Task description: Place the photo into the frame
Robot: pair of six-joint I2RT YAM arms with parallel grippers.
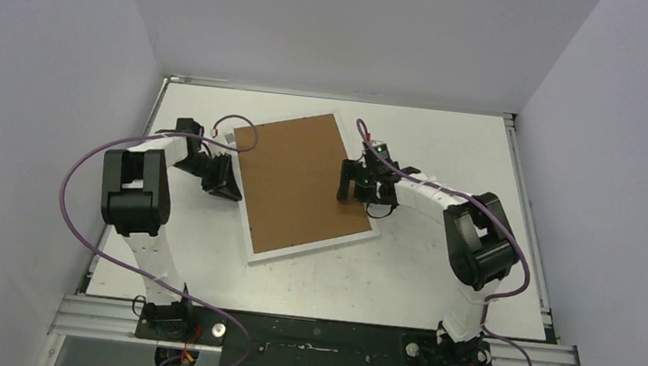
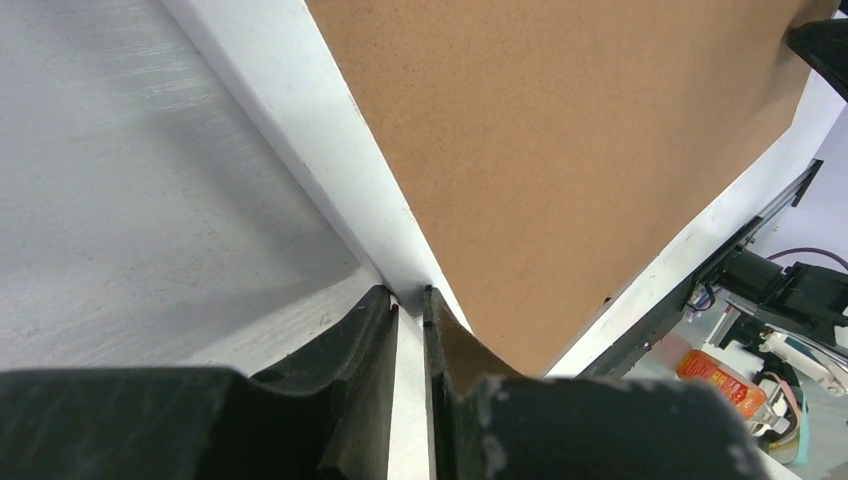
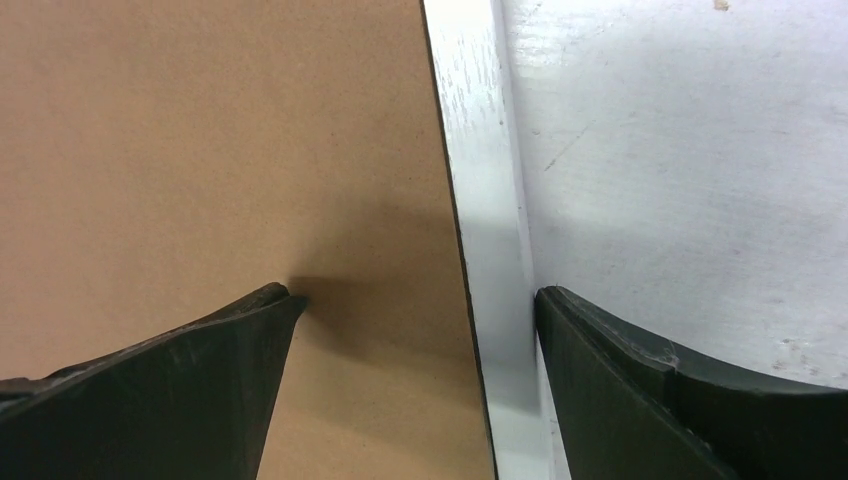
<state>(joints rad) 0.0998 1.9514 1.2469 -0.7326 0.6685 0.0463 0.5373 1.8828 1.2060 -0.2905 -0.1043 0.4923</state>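
Left cable [image 1: 76, 177]: purple loop arching beside the left arm, over the frame's back left corner.
Left fingers [image 2: 365, 340]: nearly together, clamped on the frame's white left rim.
Frame [image 3: 485, 150]: lies back up, skewed, mid-worktop.
Brown board [image 1: 297, 185]: fills the frame's back, facing up.
Right fingers [image 3: 200, 370]: apart, straddling the right rim, one over the board, one over the worktop.
Worktop [image 1: 437, 286]: white, scuffed.

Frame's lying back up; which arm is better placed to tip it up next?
Left. The left end effector is closed on the frame's white edge, ready to lift. The right end effector is open, straddling the opposite edge: one finger over the brown board, one over the table, gripping nothing.
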